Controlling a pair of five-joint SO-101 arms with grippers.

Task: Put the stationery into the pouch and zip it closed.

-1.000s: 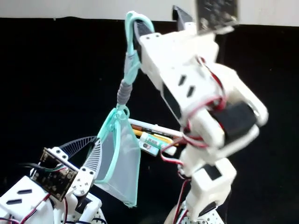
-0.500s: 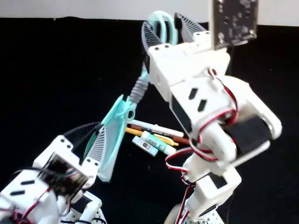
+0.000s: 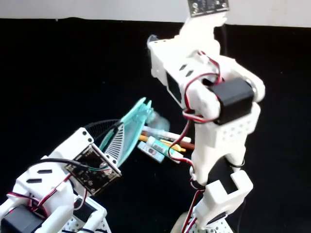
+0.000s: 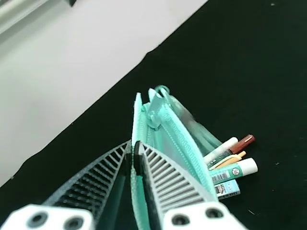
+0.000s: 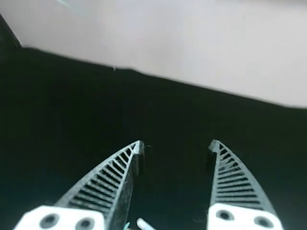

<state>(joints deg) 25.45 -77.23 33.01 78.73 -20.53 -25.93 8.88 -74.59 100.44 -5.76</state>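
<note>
Seen from above, the left gripper (image 3: 118, 132) sits at 7 o'clock, its jaws pinching the near end of the pouch (image 3: 135, 119). The pouch slants edge-on toward 1 o'clock, and its far end is blurred. At 4 o'clock of the pouch, just beside it, lies the stationery (image 3: 160, 144), with pens and markers heaped outside the pouch on the black table (image 3: 58, 73). At 3 o'clock of the stationery the right arm (image 3: 218, 107) stands raised toward 12 o'clock. In its wrist view the right gripper (image 5: 176, 143) has its jaws spread wide, over the table near a pale wall (image 5: 192, 43).
</note>
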